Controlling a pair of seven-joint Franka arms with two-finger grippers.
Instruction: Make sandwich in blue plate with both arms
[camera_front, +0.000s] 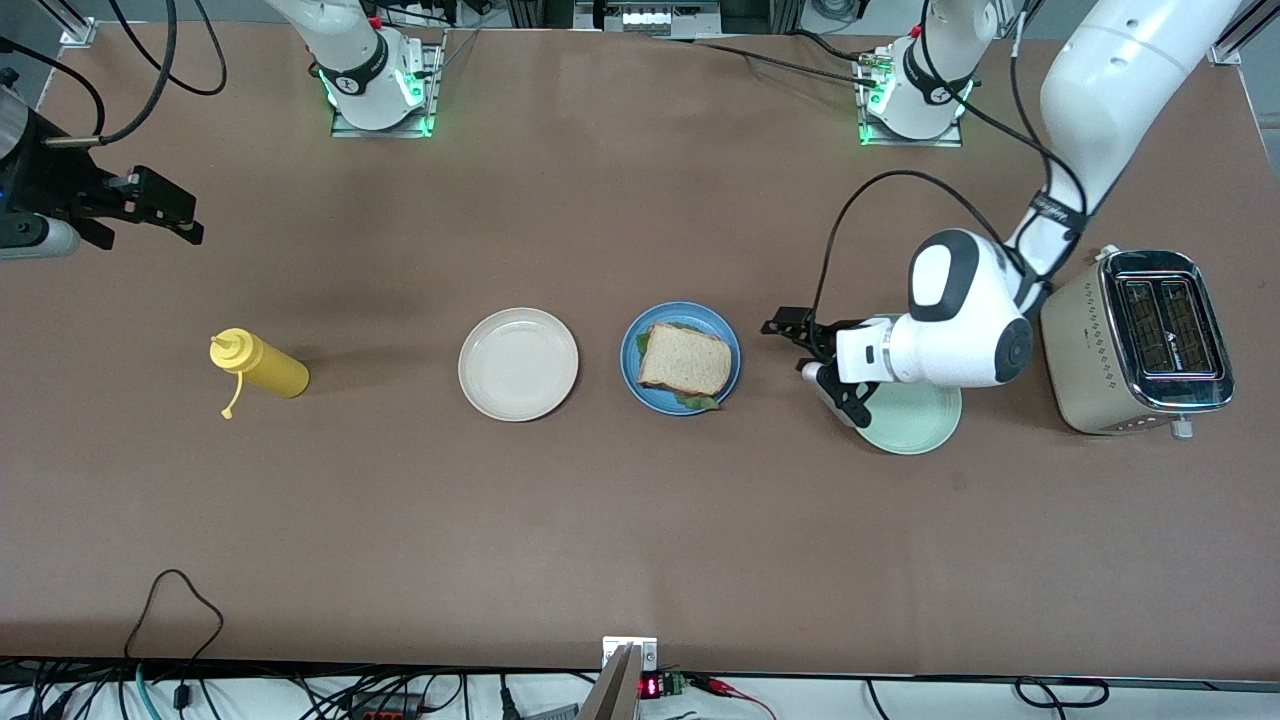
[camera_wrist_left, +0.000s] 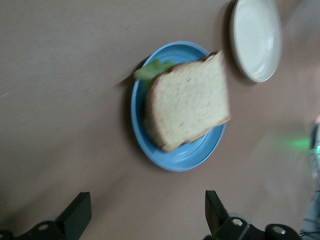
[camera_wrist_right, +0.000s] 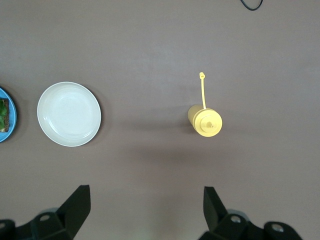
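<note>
While the sandwich (camera_front: 684, 359) sits on the blue plate (camera_front: 630, 352), its lettuce is mostly hidden; the left gripper (camera_front: 815, 365), spread empty, covers the mint plate (camera_front: 925, 428); the right gripper (camera_front: 165, 212) is spread too, partly cut off.

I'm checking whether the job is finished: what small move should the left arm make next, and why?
Probably lift the open left end effector up and away. The bread-and-lettuce sandwich already sits assembled on the round blue plate, and nothing is held.
</note>
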